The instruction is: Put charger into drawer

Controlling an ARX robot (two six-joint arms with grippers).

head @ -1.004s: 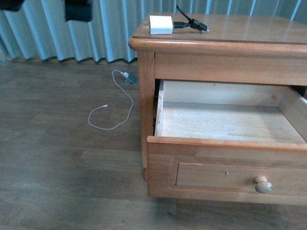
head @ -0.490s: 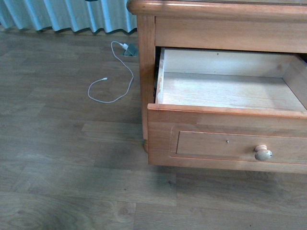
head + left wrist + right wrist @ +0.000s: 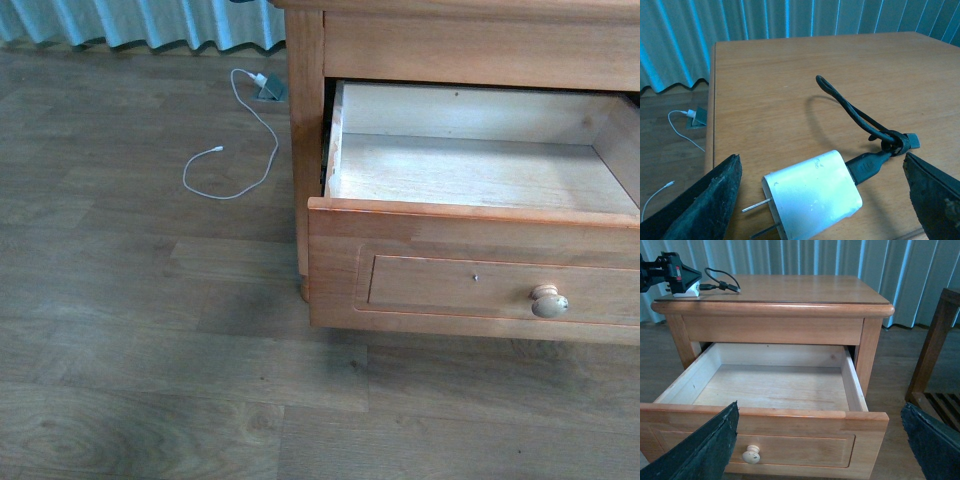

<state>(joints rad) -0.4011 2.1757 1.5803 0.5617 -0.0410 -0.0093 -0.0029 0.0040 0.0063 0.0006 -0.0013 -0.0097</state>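
Gaping drawer (image 3: 440,225); white cable (image 3: 275,150) beside nightstand (image 3: 305,120)

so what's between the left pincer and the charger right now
Nightstand top and the black plug and cable attached to the charger, seen in the left wrist view. The open left pincer straddles the charger, and each finger stands apart from it with the black plug and cable in the gap on the right.

Drawer (image 3: 450,232) right end cropped; charger (image 3: 812,197) underside cropped.

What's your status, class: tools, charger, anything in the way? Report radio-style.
Left tool open, straddling charger on nightstand top, not gripping. Right tool open, holding nothing. Drawer open; nothing seen inside.
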